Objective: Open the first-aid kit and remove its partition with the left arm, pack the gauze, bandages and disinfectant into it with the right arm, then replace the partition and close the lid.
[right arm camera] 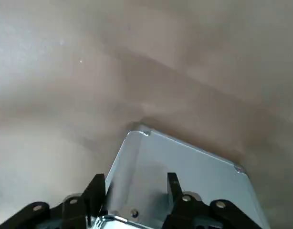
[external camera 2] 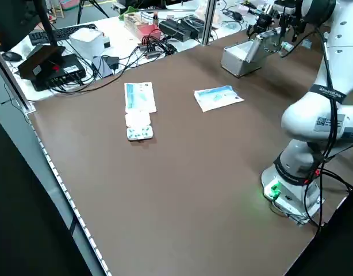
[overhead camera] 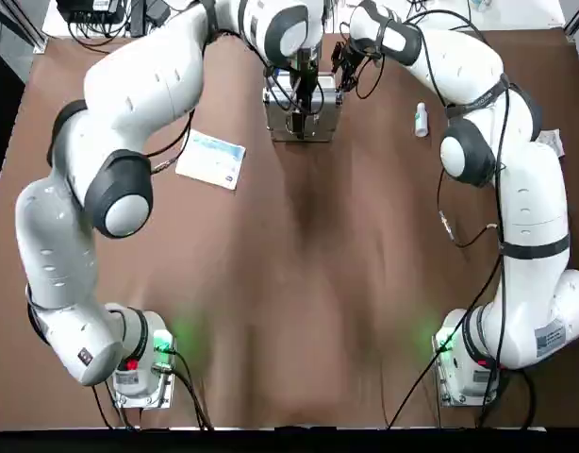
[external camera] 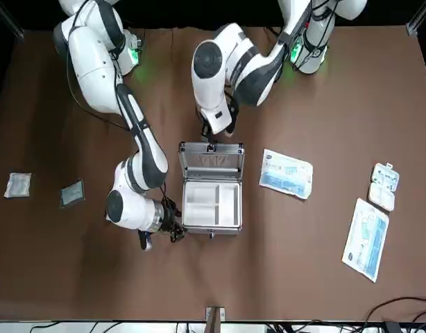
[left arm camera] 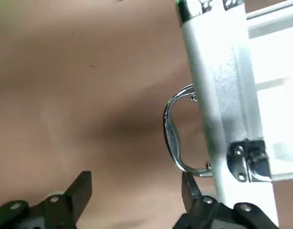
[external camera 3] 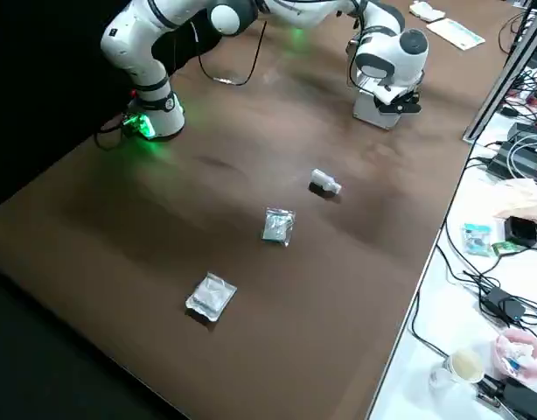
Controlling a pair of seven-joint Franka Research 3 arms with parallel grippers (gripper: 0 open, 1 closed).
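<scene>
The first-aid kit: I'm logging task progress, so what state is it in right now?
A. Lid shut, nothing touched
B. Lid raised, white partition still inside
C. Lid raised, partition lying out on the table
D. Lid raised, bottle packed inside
B: in the front view the lid of the first-aid kit stands open and the white partition sits in the case, while the disinfectant lies out on the table.

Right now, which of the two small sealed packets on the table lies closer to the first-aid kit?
The darker grey-green packet; it lies between the paler white packet and the first-aid kit, which stands open.
</scene>
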